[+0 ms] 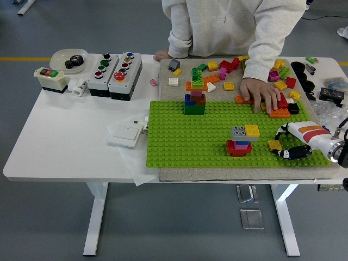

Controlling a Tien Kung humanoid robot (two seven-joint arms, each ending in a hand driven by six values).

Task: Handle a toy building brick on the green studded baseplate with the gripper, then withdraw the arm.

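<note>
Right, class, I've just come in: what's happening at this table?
The robot's right hand reaches in over the green baseplate from the right, fingers spread around a small yellow brick without clearly gripping it. A person's hand rests on loose bricks just beyond the plate. Two small brick stacks stand on the plate.

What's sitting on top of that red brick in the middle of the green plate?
On the red brick on the green baseplate sits a thin blue and pink layer, then a grey brick and a yellow brick side by side. The red brick's own studs are only partly covered.
</note>
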